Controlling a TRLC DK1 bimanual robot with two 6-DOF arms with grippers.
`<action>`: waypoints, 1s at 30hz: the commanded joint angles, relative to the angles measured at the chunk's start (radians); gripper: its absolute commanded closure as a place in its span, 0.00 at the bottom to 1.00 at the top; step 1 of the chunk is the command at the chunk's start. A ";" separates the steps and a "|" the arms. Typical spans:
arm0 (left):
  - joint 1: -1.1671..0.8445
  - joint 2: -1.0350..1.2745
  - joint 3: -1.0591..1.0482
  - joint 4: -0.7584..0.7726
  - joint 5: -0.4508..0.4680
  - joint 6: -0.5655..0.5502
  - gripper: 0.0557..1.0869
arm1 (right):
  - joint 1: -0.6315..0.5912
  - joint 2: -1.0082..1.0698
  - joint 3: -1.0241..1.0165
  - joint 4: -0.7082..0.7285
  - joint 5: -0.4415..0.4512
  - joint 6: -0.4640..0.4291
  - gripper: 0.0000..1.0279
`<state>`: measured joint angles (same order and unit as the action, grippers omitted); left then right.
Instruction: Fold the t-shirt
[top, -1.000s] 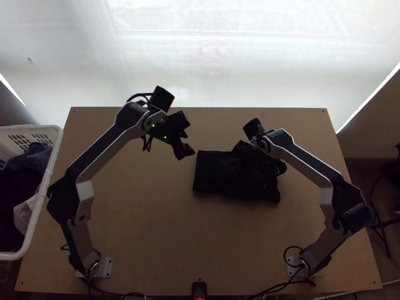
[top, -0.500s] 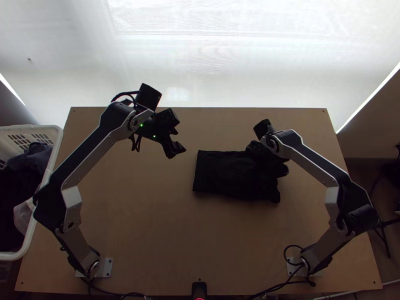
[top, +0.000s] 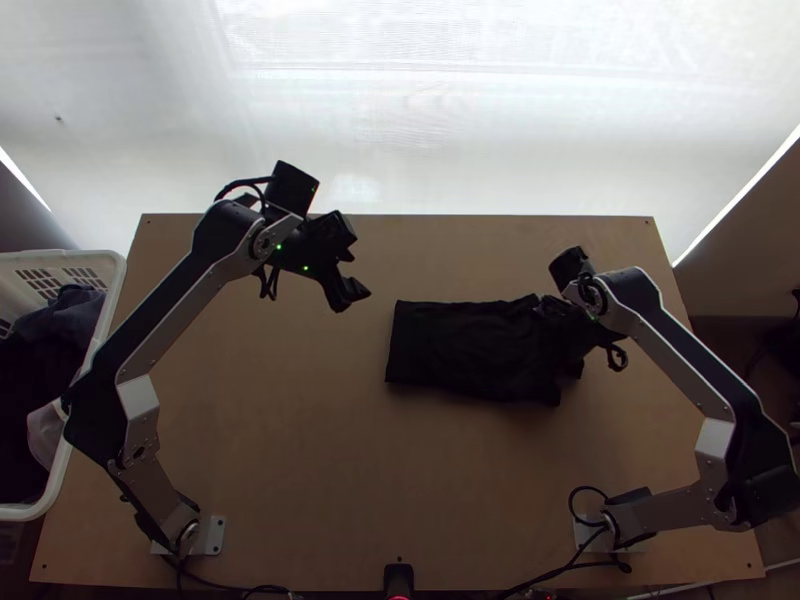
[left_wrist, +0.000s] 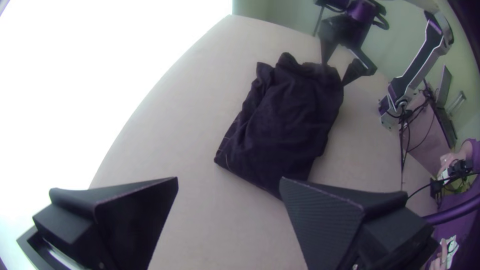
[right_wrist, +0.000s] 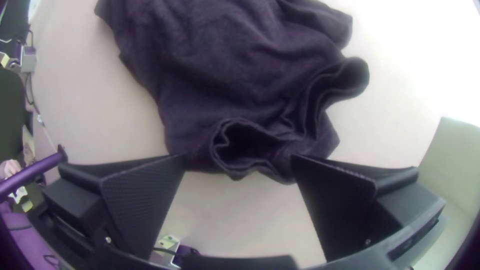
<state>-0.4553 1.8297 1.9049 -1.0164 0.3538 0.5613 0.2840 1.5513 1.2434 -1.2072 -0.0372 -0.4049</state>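
1. The t-shirt is lying on the table, right of its middle, forming a compact dark block. Its end toward the left arm's side is running fairly straight; the opposite end is bunching into loose, open folds. The number of layers is not showing clearly.
2. The left gripper is hanging beyond the shirt's straight end, apart from the cloth. In the left wrist view its fingers are standing wide apart, gripping nothing.
3. The right gripper is hovering at the bunched end. In the right wrist view its fingers are standing wide apart, with rumpled cloth showing between the tips; cannot tell whether they are touching it.
4. A white basket is standing at the table's left edge, holding other clothes.
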 joint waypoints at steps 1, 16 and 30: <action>-0.005 -0.006 0.010 -0.008 -0.012 -0.008 0.05 | -0.063 -0.013 -0.033 -0.184 0.014 -0.015 0.07; 0.000 -0.053 0.052 -0.074 -0.038 -0.012 0.05 | -0.615 0.070 0.166 -0.149 -0.707 -0.034 0.07; 0.032 -0.113 -0.012 -0.103 -0.041 0.040 0.05 | -0.756 0.385 0.137 -0.132 -0.837 -0.189 0.07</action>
<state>-0.4412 1.7275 1.8923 -1.1049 0.3122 0.5812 -0.3985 1.7927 1.3533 -1.3548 -0.8295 -0.5526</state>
